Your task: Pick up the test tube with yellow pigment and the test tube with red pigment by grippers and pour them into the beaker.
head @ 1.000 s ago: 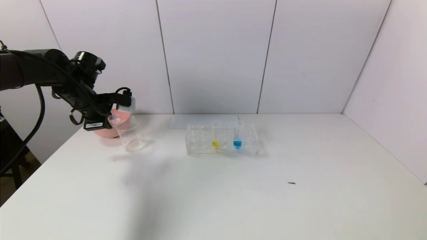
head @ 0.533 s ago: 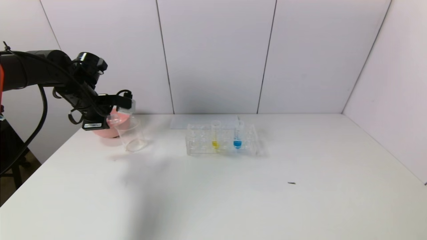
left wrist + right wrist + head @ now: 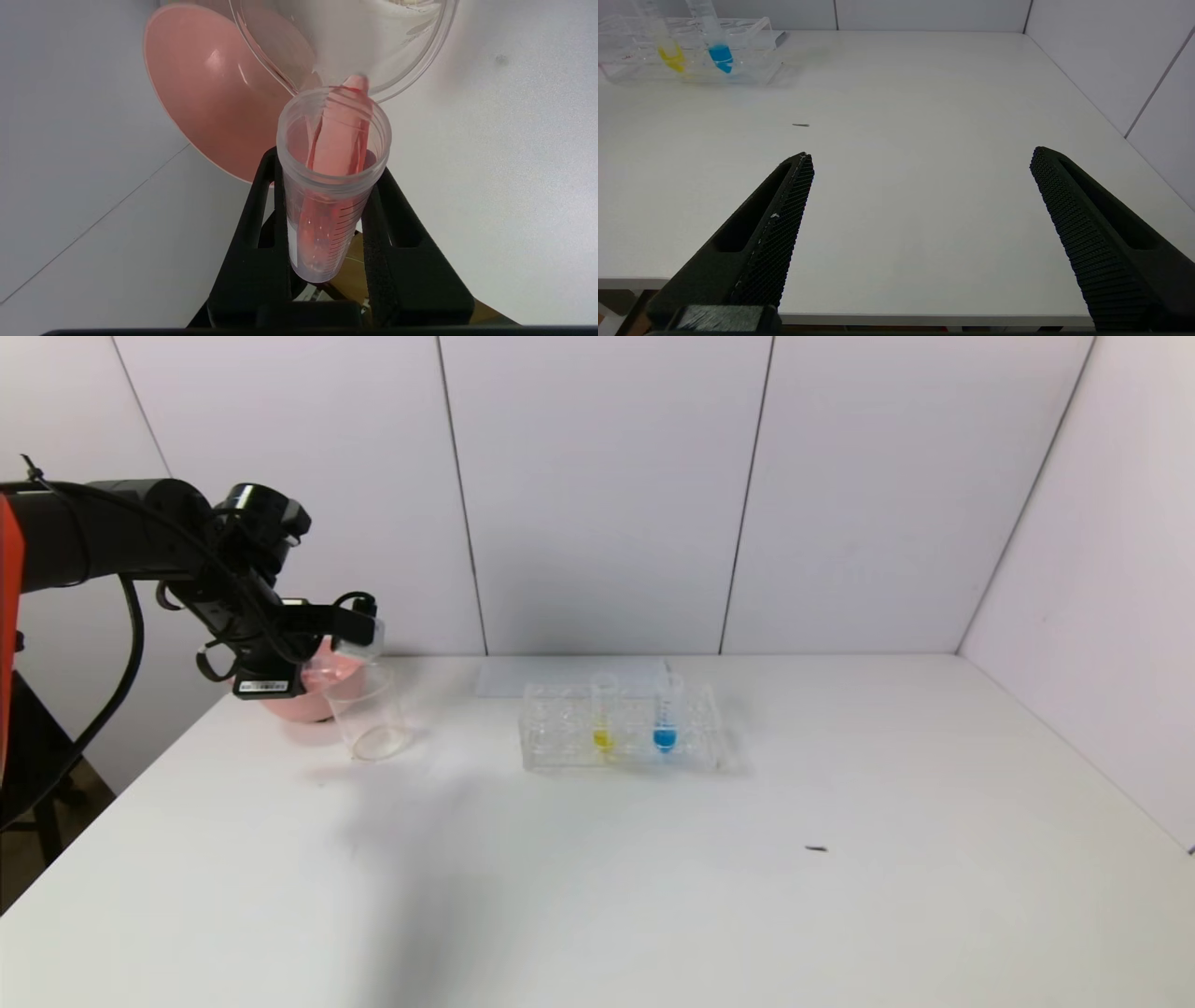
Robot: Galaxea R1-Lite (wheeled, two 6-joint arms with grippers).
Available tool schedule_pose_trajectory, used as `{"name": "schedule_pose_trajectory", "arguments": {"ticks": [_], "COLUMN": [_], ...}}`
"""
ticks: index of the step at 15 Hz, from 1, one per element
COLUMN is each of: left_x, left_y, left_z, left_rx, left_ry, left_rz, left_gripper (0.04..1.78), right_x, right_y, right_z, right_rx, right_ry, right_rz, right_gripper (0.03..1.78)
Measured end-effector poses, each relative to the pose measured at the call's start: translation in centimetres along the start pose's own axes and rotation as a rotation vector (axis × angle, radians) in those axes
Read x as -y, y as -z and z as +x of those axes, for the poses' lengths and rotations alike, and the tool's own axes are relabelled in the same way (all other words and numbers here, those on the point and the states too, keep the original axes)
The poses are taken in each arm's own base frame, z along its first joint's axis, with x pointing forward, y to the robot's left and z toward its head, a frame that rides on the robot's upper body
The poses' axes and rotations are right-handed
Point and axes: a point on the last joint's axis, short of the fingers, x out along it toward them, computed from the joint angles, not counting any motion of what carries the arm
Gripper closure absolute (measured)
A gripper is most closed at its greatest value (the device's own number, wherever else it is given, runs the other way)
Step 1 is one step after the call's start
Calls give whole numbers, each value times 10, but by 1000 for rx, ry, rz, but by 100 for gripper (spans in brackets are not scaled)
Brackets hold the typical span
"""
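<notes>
Left claw (image 3: 327,186) clamped tight, arm raised and reaching forward — wrist tipped over; right claw (image 3: 920,158) spread wide, raised too.

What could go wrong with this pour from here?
1. The red tube's mouth sits right at the beaker's rim, so liquid may dribble outside onto the table.
2. The pink bowl stands against the beaker; a stray stream could land there.
3. The left claw, shut on the tube, might nudge the light beaker.
</notes>
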Motion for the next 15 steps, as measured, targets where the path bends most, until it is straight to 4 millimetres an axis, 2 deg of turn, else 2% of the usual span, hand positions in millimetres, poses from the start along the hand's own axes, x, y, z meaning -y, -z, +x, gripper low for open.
{"name": "schedule_pose_trajectory", "arguments": {"ticks": [15], "left_x": [0], "left_y": [-6], "left_z": [5], "left_rx": [-41], "left_ry": [-5], "left_rz": [34], "left_gripper": [136], "right_x": [0], "right_y": [0], "right_z": [0], "right_rx": [0], "right_ry": [0], "right_rz": [0], "right_gripper": [11]}}
